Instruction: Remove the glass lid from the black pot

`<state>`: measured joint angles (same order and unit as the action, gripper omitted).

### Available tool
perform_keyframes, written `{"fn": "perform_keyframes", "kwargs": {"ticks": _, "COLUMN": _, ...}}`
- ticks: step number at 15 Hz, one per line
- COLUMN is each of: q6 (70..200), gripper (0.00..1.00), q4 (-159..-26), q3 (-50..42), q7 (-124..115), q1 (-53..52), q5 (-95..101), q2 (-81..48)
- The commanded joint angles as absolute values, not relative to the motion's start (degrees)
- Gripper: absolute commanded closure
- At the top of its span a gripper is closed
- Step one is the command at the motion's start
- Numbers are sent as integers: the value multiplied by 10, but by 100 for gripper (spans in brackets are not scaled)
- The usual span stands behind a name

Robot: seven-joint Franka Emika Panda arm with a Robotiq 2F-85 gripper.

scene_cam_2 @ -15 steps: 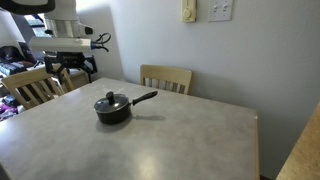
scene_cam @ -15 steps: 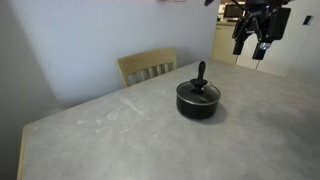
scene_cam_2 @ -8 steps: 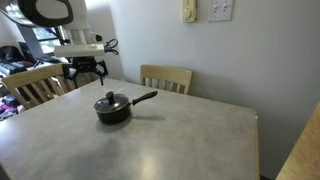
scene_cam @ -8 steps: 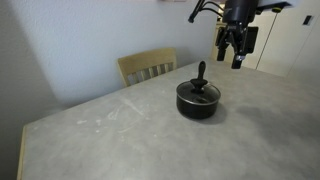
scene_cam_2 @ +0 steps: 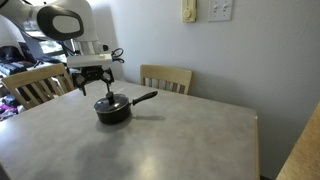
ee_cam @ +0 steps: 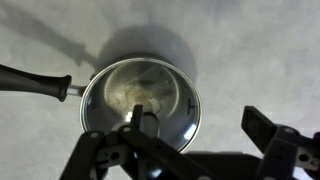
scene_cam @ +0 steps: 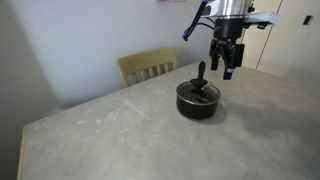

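Note:
The black pot [scene_cam: 198, 101] [scene_cam_2: 112, 110] sits on the grey table in both exterior views, its long black handle [scene_cam_2: 144, 98] sticking out. The glass lid [ee_cam: 130, 95] with a metal rim covers it; its small black knob [scene_cam_2: 108, 97] is at the centre. The handle shows at the left of the wrist view [ee_cam: 35, 83]. My gripper [scene_cam: 225, 66] [scene_cam_2: 94, 88] is open and empty, hovering above and just beside the pot. In the wrist view the open fingers [ee_cam: 195, 140] straddle the lid's lower right edge.
The grey table [scene_cam: 150, 140] [scene_cam_2: 180, 135] carries only the pot. A wooden chair [scene_cam: 148, 66] [scene_cam_2: 166, 77] stands at the far edge by the wall. Another wooden chair [scene_cam_2: 30, 85] stands at a table side. White cabinets [scene_cam: 290, 45] are behind the arm.
The arm has moved steadily toward the pot and lower, from well off to the side to a spot just above it. The gripper stayed open. Pot and lid have not moved.

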<state>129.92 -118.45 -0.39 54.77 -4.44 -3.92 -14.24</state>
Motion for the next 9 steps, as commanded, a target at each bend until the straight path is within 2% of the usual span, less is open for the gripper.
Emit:
{"fn": "perform_keyframes", "kwargs": {"ticks": 1, "q6": 1323, "gripper": 0, "q4": -1183, "q3": 16, "q7": 531, "q1": -24, "q5": -26, "q2": -153}}
{"fn": "perform_keyframes", "kwargs": {"ticks": 9, "q6": 1389, "gripper": 0, "q4": -1134, "q3": 22, "q7": 514, "q1": -6, "q5": -5, "q2": -220}}
